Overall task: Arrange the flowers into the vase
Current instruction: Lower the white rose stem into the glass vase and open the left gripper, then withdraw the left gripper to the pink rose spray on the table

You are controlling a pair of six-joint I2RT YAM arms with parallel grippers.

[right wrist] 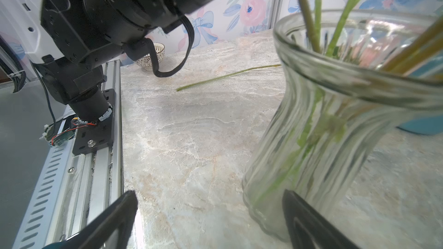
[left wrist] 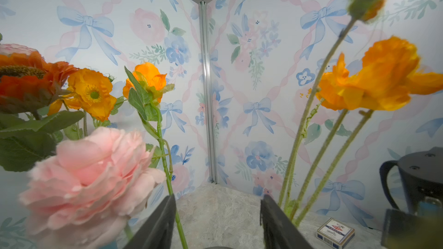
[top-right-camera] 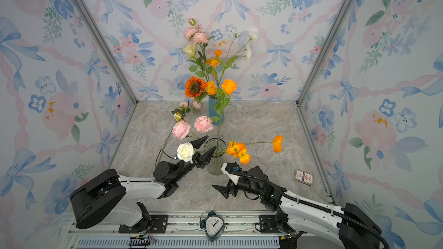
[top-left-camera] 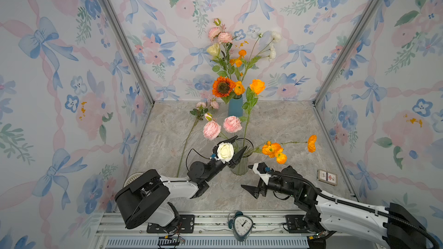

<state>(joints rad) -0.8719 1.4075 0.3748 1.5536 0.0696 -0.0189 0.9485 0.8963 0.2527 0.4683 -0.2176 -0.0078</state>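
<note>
Overhead, white rose [top-left-camera: 225, 152], right wrist, bowl [right wrist: 160, 50]

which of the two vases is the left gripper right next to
The clear glass vase at the front: the open left gripper sits at its rim. The blue vase stands far back by the wall.

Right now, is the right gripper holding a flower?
No: the right gripper stands open with nothing between its jaws, close to the glass vase.
</note>
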